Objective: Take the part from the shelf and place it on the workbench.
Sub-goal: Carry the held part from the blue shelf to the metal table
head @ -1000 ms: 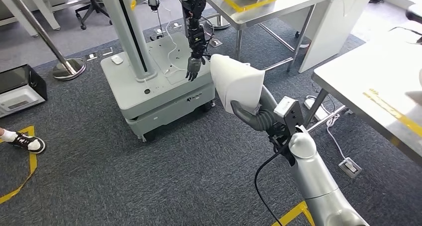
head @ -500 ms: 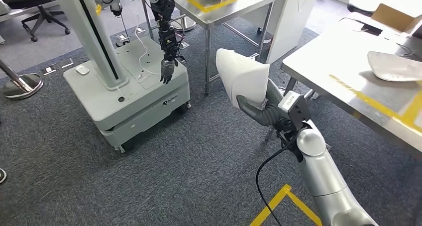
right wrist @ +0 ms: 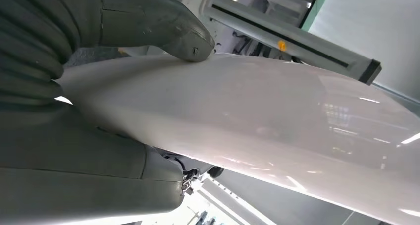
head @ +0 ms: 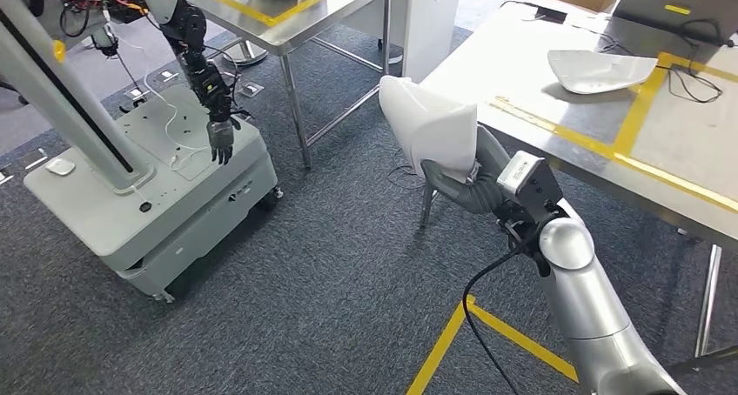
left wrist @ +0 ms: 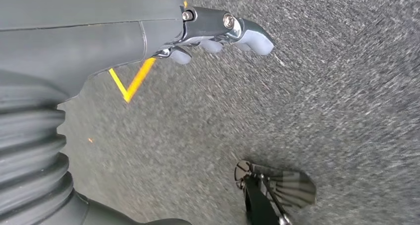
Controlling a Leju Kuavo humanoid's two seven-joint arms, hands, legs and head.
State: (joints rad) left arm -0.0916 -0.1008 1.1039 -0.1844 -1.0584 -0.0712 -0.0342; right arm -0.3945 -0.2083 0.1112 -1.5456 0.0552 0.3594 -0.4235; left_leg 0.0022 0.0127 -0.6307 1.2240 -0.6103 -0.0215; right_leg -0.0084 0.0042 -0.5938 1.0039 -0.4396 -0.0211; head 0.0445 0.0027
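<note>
White and glossy, the part [head: 426, 136] sits clamped in my right hand [head: 454, 186], carried up in front of me with its broad shell rising above the grip. From the right wrist camera I see my thumb [right wrist: 163, 24] pressed on the part's smooth upper face and the rest of the hand cupped beneath it, so the hold looks firm. My left hand [left wrist: 218, 34] hangs over grey carpet [head: 305, 264] holding nothing; its fingertips look loosely curled, but I cannot tell from this angle whether they are apart or together.

I judge the pick from the shelf done and the carry in hand. The workbench [head: 574, 125] lies to my right and a little farther off, steel-topped with yellow tape lines, and the part is near its left edge but not yet over it. A second white part [head: 600, 69] already rests on the far side of that bench. Off to the left stands another robot's grey base [head: 148, 195] with a dark arm [head: 204, 82] hanging over it, well apart from me.

Next I should swing the right arm rightward until the part is over bare steel, well apart from the resting piece, then lower it until the shell touches before letting the fingers loosen. The part is wide and slick, so I would keep it level on the way down.
</note>
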